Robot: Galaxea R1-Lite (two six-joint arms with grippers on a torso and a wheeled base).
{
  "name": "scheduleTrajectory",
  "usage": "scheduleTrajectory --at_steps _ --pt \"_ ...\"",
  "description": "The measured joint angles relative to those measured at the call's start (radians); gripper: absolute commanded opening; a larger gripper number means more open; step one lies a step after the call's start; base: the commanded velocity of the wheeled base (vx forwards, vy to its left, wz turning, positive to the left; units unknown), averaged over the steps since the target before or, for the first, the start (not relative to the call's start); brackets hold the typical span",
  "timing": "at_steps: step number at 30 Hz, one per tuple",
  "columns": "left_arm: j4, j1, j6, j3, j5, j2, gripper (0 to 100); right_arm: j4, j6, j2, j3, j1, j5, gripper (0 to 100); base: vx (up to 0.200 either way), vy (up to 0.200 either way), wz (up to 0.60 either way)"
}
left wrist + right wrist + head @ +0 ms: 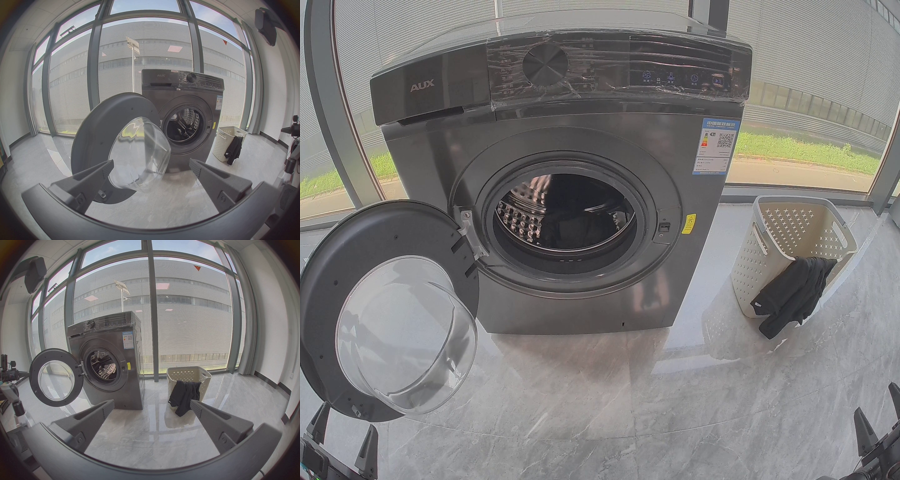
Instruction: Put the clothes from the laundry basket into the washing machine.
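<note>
The right claw (878,420) is wide open and empty in the bottom right corner of the head view, and the left claw (345,428) is open and empty in the bottom left corner. The black clothes (794,294) hang long, straight down, over the front edge of the white laundry basket (753,256) at the middle right. They are above the right claw and well apart from it, so I think the right arm is nearer. The washing machine (562,137) stands left of the basket with its door (381,250) open.

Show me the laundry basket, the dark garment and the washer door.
laundry basket (745,265), head view, perforated side wall.
dark garment (794,294), head view, cloth hanging over the rim.
washer door (369,240), head view, dark outer ring.
</note>
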Motion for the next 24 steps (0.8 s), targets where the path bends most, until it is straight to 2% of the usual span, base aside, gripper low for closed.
scheduleTrajectory --at_steps 3,5,7,10,12,14,17,19,20,22,24 --pt "0.002 0.0 -0.001 0.0 -0.002 0.0 100 -0.003 0.009 0.0 0.003 0.0 -0.008 100 0.0 0.0 0.0" --pt "0.003 0.0 -0.001 0.0 -0.003 0.0 100 -0.003 0.014 0.0 0.003 -0.001 -0.042 100 0.0 0.0 0.0" --pt "0.003 0.0 0.001 0.0 -0.004 0.0 100 -0.004 0.008 0.0 0.004 -0.001 -0.109 100 0.0 0.0 0.0" --pt "0.003 0.0 0.003 0.0 -0.006 0.0 100 -0.014 -0.016 0.0 0.007 -0.002 -0.242 100 0.0 0.0 0.0" --pt "0.003 0.0 0.004 0.0 -0.007 0.0 100 -0.025 -0.024 0.0 0.01 -0.002 -0.29 100 0.0 0.0 0.0" --pt "0.003 0.0 0.006 0.0 -0.007 0.0 100 -0.03 -0.021 0.0 0.013 -0.002 -0.305 100 0.0 0.0 0.0" --pt "0.003 0.0 0.007 0.0 -0.008 0.0 100 -0.03 -0.011 0.0 0.015 -0.002 -0.263 100 0.0 0.0 0.0" --pt "0.003 0.0 0.007 0.0 -0.008 0.0 100 -0.017 -0.008 0.0 0.017 -0.001 -0.193 100 0.0 0.0 0.0" --pt "0.003 0.0 0.007 0.0 -0.008 0.0 100 -0.009 -0.005 0.0 0.018 -0.001 -0.139 100 0.0 0.0 0.0" --pt "0.003 0.0 0.007 0.0 -0.008 0.0 100 0.0 -0.004 0.0 0.019 -0.001 -0.091 100 0.0 0.0 0.0" --pt "0.003 0.0 0.007 0.0 -0.009 0.0 100 0.007 -0.001 0.0 0.02 -0.001 -0.062 100 0.0 -0.1 0.0"
